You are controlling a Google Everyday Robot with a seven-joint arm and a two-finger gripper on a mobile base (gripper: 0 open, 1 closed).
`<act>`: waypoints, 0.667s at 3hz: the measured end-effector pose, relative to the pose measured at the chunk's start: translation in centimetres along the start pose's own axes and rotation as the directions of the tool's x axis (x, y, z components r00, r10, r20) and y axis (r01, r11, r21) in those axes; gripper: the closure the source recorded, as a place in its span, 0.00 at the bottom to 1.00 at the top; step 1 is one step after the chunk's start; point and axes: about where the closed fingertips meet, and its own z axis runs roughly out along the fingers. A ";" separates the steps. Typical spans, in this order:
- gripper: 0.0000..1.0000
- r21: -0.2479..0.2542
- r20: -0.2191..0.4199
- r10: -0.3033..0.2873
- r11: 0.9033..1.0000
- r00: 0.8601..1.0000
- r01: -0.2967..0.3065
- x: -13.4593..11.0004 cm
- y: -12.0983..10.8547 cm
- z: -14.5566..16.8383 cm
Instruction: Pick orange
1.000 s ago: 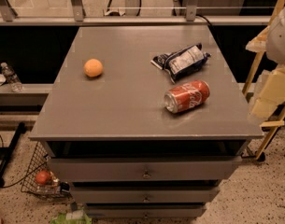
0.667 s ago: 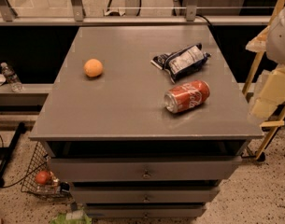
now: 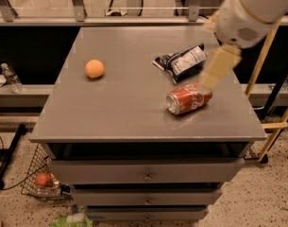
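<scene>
The orange (image 3: pixel 94 68) is a small round pale-orange fruit lying on the left part of the grey table top (image 3: pixel 124 112). My gripper (image 3: pixel 218 69) hangs from the white arm (image 3: pixel 249 11) at the upper right, above the table's right side. It sits just over the red soda can and beside the snack bag, far to the right of the orange. It holds nothing that I can see.
A red soda can (image 3: pixel 187 99) lies on its side at right centre. A dark snack bag (image 3: pixel 181 60) lies behind it. Drawers (image 3: pixel 146 174) sit under the top. A wire basket with a redder fruit (image 3: pixel 43 179) stands on the floor at left. A water bottle (image 3: pixel 11 77) lies on the left ledge.
The arm has swung in from the right edge and now reaches over the table's right side, above the can. The orange, can and bag have not moved.
</scene>
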 end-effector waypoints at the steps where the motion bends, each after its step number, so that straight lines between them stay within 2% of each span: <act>1: 0.00 0.008 0.102 -0.024 1.000 0.994 0.023 -5.9 -3.2 5.5; 2: 0.00 0.008 0.102 -0.024 1.000 0.994 0.023 -5.9 -3.2 5.5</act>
